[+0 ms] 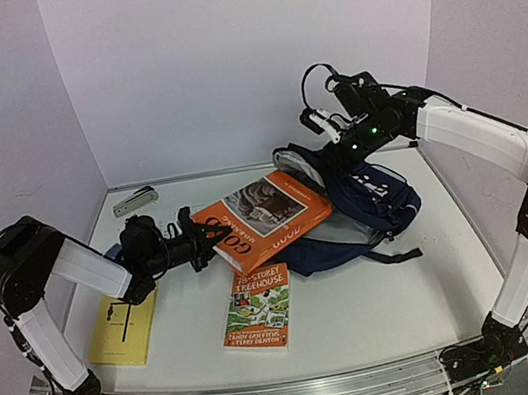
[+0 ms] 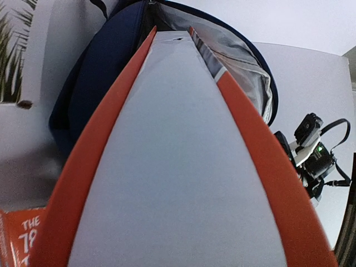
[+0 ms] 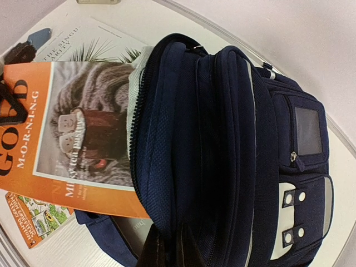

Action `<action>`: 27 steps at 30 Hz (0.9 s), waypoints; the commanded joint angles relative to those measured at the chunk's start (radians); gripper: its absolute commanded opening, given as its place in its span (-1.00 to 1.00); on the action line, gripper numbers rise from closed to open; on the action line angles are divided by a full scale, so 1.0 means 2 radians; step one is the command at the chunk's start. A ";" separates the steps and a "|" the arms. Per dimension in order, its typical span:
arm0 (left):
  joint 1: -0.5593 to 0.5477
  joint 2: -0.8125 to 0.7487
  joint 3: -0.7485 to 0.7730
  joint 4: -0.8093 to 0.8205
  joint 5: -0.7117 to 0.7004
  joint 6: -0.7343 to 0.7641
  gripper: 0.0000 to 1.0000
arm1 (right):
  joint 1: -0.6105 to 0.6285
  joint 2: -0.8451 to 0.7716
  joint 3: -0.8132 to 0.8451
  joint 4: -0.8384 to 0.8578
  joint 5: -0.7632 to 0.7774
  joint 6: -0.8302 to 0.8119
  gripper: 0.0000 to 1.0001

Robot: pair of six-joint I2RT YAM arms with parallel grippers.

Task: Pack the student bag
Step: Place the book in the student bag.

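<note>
The dark navy student bag (image 1: 386, 199) lies at the back right with its main compartment unzipped. My right gripper (image 1: 336, 145) is shut on the bag's upper rim and holds the mouth open; its dark fingertips (image 3: 153, 250) pinch the fabric in the right wrist view, where the bag (image 3: 233, 139) fills the frame. My left gripper (image 1: 211, 235) is shut on the near end of an orange "Good Morning" book (image 1: 268, 219). The book's far end is inside the bag's mouth (image 2: 222, 61). The book (image 2: 178, 167) fills the left wrist view and hides those fingers.
A "78-Storey Treehouse" book (image 1: 259, 308) lies in front of the bag, and a yellow booklet (image 1: 124, 327) at the left. A grey stapler-like thing (image 1: 135, 201) sits at the back left. A white book with palm leaves (image 3: 94, 47) lies under the orange one.
</note>
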 commanded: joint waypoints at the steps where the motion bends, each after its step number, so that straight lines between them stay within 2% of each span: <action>1: -0.008 0.058 0.068 0.118 -0.011 -0.051 -1.00 | 0.003 -0.015 0.035 0.062 -0.042 0.002 -1.00; 7: -0.024 0.113 0.136 0.077 -0.025 -0.056 -1.00 | 0.003 -0.014 0.039 0.062 -0.061 0.008 -1.00; 14: -0.054 0.132 0.198 -0.010 -0.034 -0.025 -1.00 | 0.003 -0.006 0.049 0.062 -0.072 0.008 -1.00; 17: -0.060 0.133 0.204 -0.026 -0.033 -0.026 -1.00 | 0.003 -0.003 0.054 0.063 -0.066 0.000 -1.00; 22: -0.060 0.098 0.158 -0.038 -0.026 -0.017 -1.00 | -0.003 -0.010 0.046 0.063 -0.037 -0.026 -1.00; 27: -0.060 0.068 0.155 -0.095 -0.009 0.021 -0.99 | -0.007 -0.019 0.036 0.063 -0.064 -0.031 -1.00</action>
